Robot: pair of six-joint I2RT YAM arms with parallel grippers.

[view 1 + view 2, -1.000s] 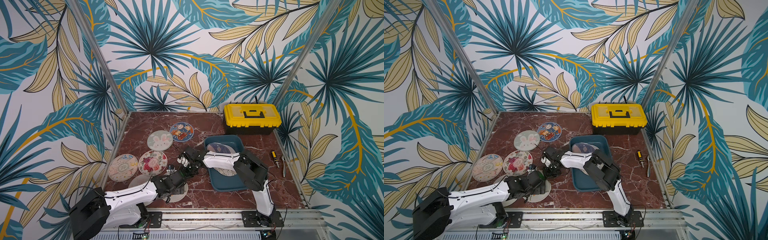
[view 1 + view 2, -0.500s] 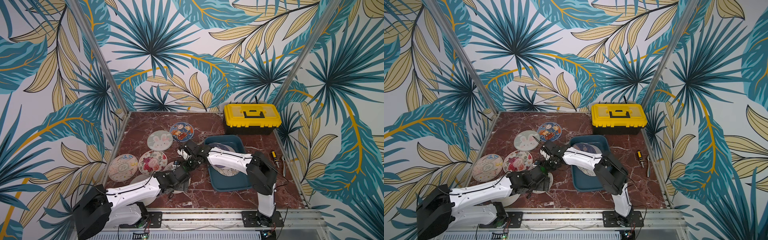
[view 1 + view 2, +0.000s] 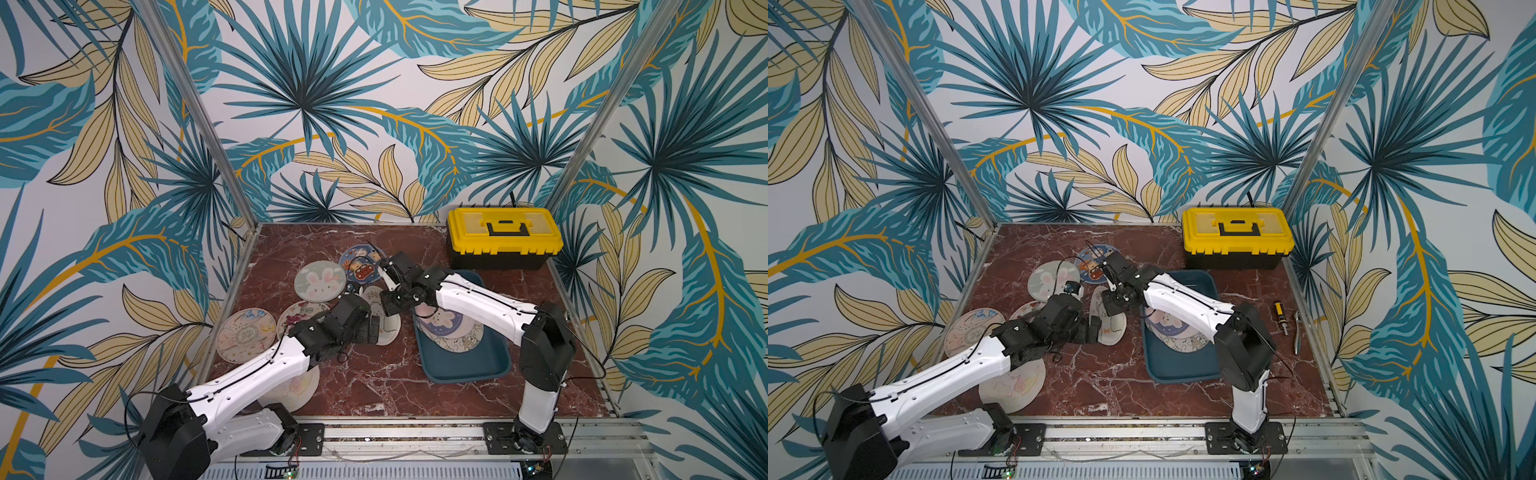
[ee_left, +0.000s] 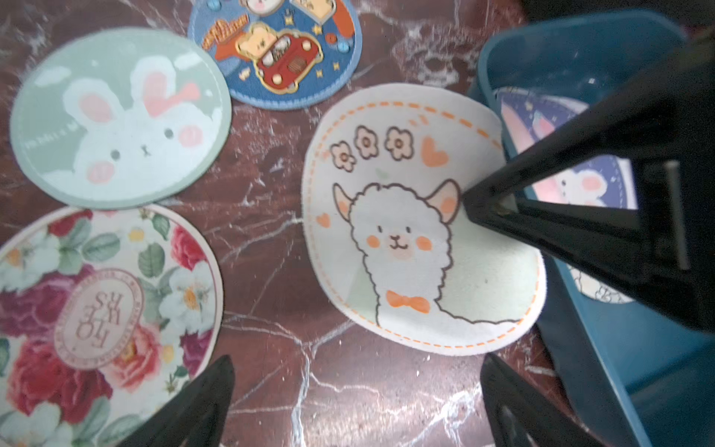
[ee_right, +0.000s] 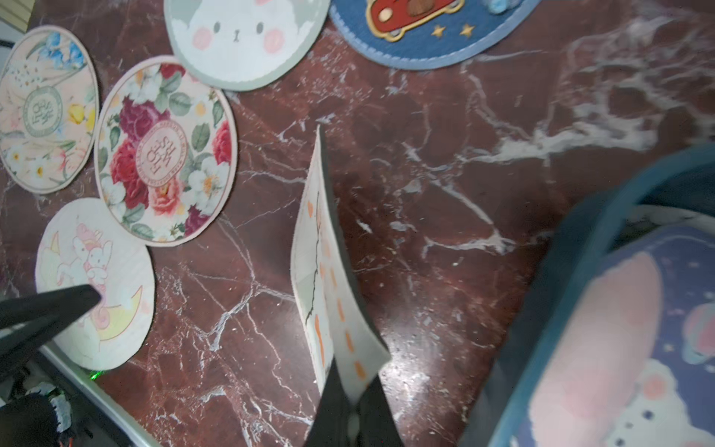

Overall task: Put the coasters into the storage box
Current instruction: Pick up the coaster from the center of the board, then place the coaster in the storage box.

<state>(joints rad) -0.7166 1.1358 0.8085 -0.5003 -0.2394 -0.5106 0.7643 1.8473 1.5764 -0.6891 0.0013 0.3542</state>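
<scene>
Right wrist: right fingers (image 5: 327,414) pinching alpaca coaster (image 5: 325,271) rim, disc tilted on edge; left fingers (image 4: 201,398) spread.

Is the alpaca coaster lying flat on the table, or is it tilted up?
Tilted up. The right gripper pinches the alpaca coaster by its rim; the right wrist view shows it edge-on.

The rose coaster (image 4: 100,309) reads, it seems, "FLOWERS" at its centre, split over three lines. The pastel coaster (image 5: 44,110) bears similar lettering, too blurred to confirm.
</scene>
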